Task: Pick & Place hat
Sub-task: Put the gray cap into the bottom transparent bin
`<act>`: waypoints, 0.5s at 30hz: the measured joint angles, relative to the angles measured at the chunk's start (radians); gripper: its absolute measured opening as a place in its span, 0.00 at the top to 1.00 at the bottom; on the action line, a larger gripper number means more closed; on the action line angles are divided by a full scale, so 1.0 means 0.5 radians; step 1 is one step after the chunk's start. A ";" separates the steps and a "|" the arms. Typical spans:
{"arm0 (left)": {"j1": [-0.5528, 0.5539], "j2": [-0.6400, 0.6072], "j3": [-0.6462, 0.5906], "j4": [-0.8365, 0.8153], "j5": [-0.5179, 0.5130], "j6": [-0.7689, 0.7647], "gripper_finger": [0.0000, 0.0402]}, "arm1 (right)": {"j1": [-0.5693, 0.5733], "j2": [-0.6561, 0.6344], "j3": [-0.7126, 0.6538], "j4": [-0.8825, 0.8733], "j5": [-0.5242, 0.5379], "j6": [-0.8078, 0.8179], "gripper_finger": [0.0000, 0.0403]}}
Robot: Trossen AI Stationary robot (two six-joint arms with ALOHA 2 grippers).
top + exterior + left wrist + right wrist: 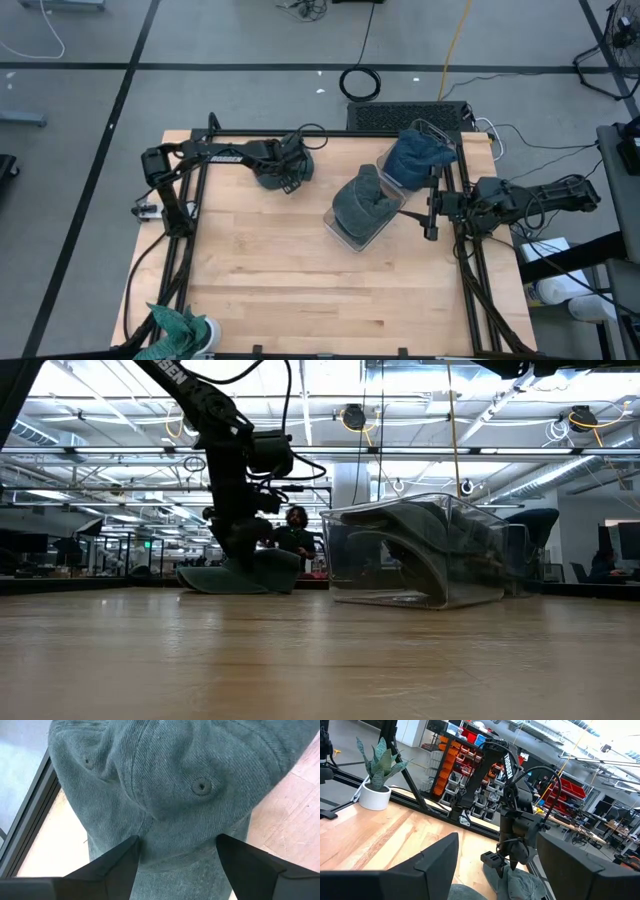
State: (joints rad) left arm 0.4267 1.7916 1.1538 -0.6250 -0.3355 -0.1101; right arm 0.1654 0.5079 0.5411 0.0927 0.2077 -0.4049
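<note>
A grey-green cap (270,178) lies flat on the table near its far edge, left of centre; it also shows in the low view (245,578) and fills the left wrist view (175,780). My left gripper (289,180) (177,845) is down on it, open, a finger on either side of the crown. My right gripper (431,222) (497,840) hangs open at the table's right side, beside the clear bins, touching nothing. From the right wrist view the cap (520,882) shows under the left arm. My left gripper comes at the cap from above, pointing down, open. Its two fingertips (131,851) stand on the crown's cloth (175,840) near the brim seam, a band of the crown between them. The cap rests on the table; whether the fingers press in I cannot tell.
Two clear bins stand right of centre: the near one (343,232) (420,555) holds a grey-blue hat (365,198), the far one (388,178) a blue hat (418,155). A potted plant (180,330) (377,775) sits at the near left corner. Bare wood lies across the near half.
</note>
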 joint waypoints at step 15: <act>-0.002 0.000 0.000 0.001 -0.001 0.002 0.54 | 0.000 0.003 0.000 0.000 0.000 -0.001 0.37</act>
State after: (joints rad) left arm 0.4259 1.7916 1.1538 -0.6247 -0.3359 -0.1093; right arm 0.1654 0.5095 0.5411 0.0926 0.2077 -0.4053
